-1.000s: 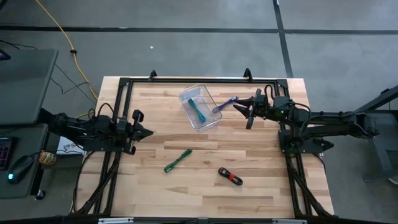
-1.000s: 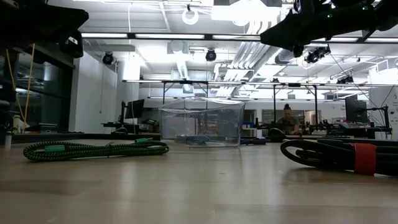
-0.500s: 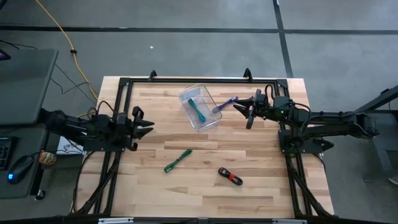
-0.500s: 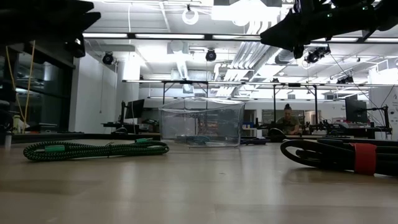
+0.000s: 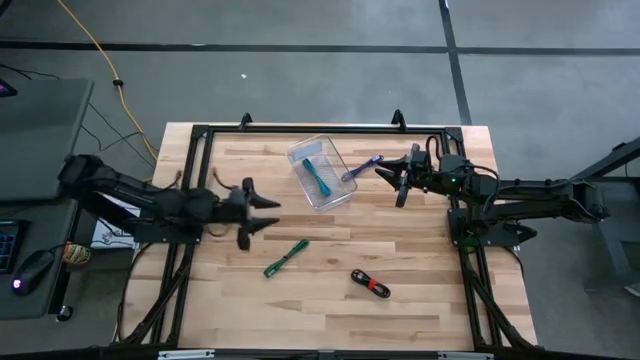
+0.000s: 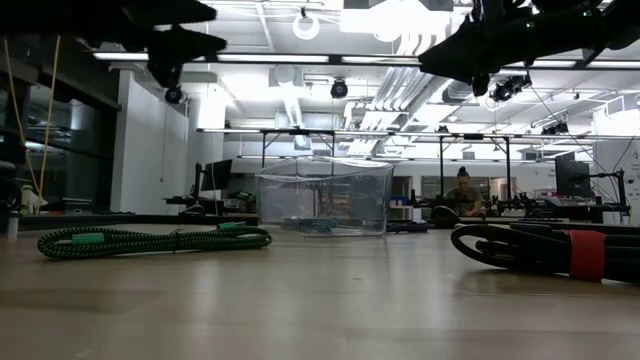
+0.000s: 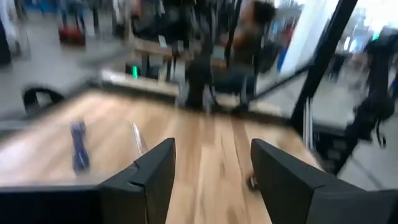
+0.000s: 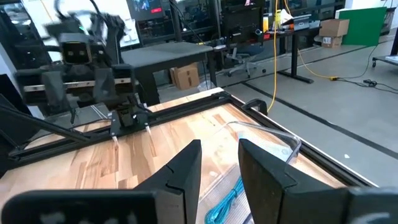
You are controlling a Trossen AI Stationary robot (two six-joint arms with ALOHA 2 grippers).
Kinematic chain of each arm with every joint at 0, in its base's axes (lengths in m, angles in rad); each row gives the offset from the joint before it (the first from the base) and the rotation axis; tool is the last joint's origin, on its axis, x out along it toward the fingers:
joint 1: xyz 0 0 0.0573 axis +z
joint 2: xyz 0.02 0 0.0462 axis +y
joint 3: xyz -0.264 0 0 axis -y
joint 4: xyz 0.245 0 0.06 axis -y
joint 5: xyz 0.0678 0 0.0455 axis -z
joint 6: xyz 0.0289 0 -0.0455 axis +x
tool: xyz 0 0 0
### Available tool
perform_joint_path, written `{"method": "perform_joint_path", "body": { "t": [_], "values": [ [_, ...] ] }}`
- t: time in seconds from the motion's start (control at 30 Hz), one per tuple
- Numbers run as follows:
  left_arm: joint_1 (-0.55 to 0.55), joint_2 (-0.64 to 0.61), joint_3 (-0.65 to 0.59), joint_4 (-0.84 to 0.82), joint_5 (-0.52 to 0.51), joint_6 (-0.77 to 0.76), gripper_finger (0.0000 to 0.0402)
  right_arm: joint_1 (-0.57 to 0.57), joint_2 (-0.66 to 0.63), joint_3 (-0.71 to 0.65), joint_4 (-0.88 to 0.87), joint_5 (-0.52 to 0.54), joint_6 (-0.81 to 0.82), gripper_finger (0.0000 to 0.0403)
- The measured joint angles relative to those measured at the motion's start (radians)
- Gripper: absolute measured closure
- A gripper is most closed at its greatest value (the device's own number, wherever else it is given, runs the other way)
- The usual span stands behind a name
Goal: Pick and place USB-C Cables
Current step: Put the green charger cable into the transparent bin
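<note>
USB-C cables were split: teal inside the clear bin, purple against its rim, green and black loose. Left gripper had swung inward, fingers newly spread (likely heading for green). Right gripper hovered near purple, fingers slightly parted.

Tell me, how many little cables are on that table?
4: a teal cable inside the clear bin, a purple cable beside the bin, a green cable and a black cable on the bare wood.

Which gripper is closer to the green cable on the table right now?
Left. The left gripper hovers well above and short of the green cable; the right gripper is farther off, past the bin.
</note>
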Motion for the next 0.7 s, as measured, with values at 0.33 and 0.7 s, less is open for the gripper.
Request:
{"method": "perform_joint_path", "body": {
  "t": [0.33,0.7],
  "values": [
    [-0.118,0.279,0.321,-0.537,-0.084,-0.318,0.0217,0.000,0.000,0.000,-0.009,0.000,0.008,0.0304],
    [-0.168,0.484,0.379,-0.665,0.047,-0.695,0.0218,0.000,0.000,0.000,-0.010,0.000,0.011,0.0304]
  ]
}}
